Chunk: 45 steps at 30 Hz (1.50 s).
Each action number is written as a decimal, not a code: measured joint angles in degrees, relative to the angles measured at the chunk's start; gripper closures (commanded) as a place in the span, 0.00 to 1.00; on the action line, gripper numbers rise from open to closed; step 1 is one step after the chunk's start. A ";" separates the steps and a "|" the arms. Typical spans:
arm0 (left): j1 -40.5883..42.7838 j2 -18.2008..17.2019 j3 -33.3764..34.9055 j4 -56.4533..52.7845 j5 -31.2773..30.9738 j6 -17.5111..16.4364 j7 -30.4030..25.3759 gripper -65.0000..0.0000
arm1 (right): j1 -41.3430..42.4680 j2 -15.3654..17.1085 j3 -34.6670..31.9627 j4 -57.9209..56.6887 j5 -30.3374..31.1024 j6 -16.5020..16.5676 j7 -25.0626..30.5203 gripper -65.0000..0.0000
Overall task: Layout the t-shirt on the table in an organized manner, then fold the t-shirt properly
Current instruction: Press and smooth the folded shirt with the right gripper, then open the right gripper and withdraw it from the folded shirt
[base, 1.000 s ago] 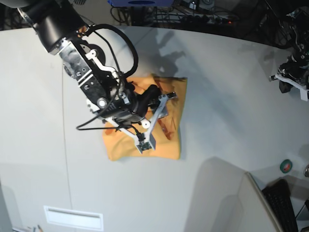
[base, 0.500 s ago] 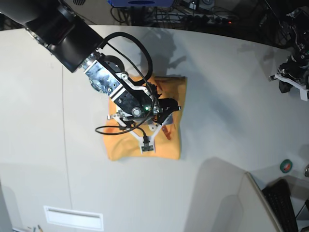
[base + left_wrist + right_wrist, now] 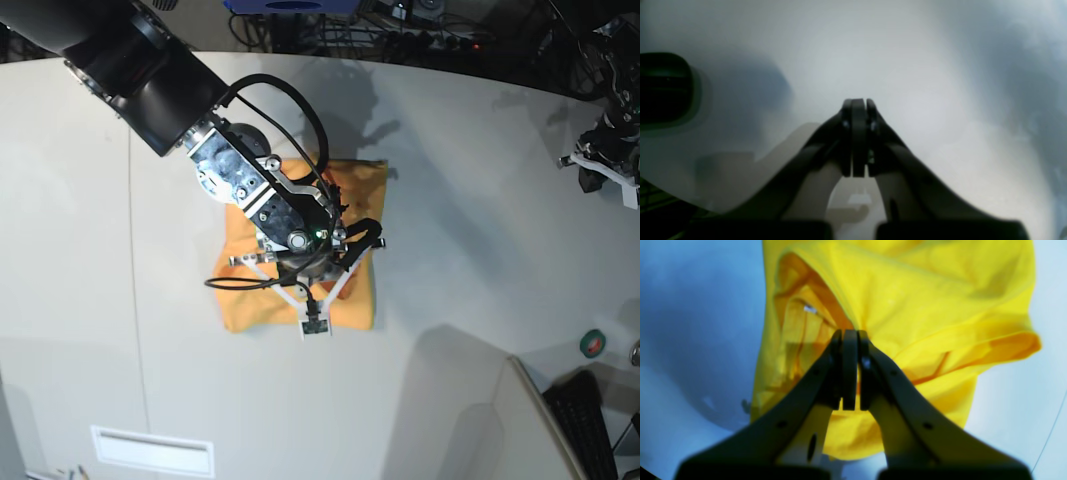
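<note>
The t-shirt [image 3: 350, 185] lies bunched mid-desk [image 3: 480, 200], soft, light and limp; it should drape, so pinch a hem or shoulder edge. The right end effector [image 3: 850, 336] has its tips pressed together at a raised fold. The left end effector [image 3: 858, 103] sits closed, empty, far right.

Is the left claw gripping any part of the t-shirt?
No; in the left wrist view the left claw is shut over the bare table, with no orange fabric in sight.
</note>
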 measured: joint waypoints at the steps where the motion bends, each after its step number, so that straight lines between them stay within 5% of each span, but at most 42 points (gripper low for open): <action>1: 0.00 0.00 0.00 0.00 -0.02 0.02 -0.02 1.00 | 0.50 -0.33 0.00 0.00 -0.04 0.02 -0.15 1.00; 13: -0.20 0.00 0.00 0.00 0.00 0.02 0.00 1.00 | 8.24 -3.63 0.15 -2.51 0.22 4.74 0.31 1.00; 17: -0.26 -0.66 3.19 0.00 0.02 0.22 0.02 1.00 | 9.94 -4.00 0.15 -4.13 0.22 4.79 3.69 1.00; 24: -0.63 -0.04 7.15 0.00 0.00 -0.02 0.00 1.00 | 13.18 -4.17 0.00 -9.88 13.00 4.85 9.44 1.00; 28: -2.49 -0.02 9.60 -0.07 -0.02 0.22 0.15 1.00 | 14.03 -3.96 -3.30 -10.40 13.57 7.61 13.00 1.00; 33: -2.62 -0.22 13.84 -0.07 0.11 5.33 -0.11 1.00 | 13.31 -4.44 -7.78 -10.45 14.84 8.15 16.35 1.00; 38: -4.02 0.00 15.45 -0.09 -0.04 5.42 -0.28 1.00 | 13.33 -4.11 -7.76 -13.88 14.60 8.28 24.33 1.00; 41: -3.80 0.02 15.61 -0.09 -0.02 5.38 -0.20 1.00 | 13.42 -4.11 -9.46 -13.86 15.21 8.26 26.27 0.65; 45: -4.68 0.07 15.58 -0.90 -0.15 5.40 -0.17 1.00 | 14.58 -4.24 -16.50 -12.00 19.04 8.26 25.90 0.68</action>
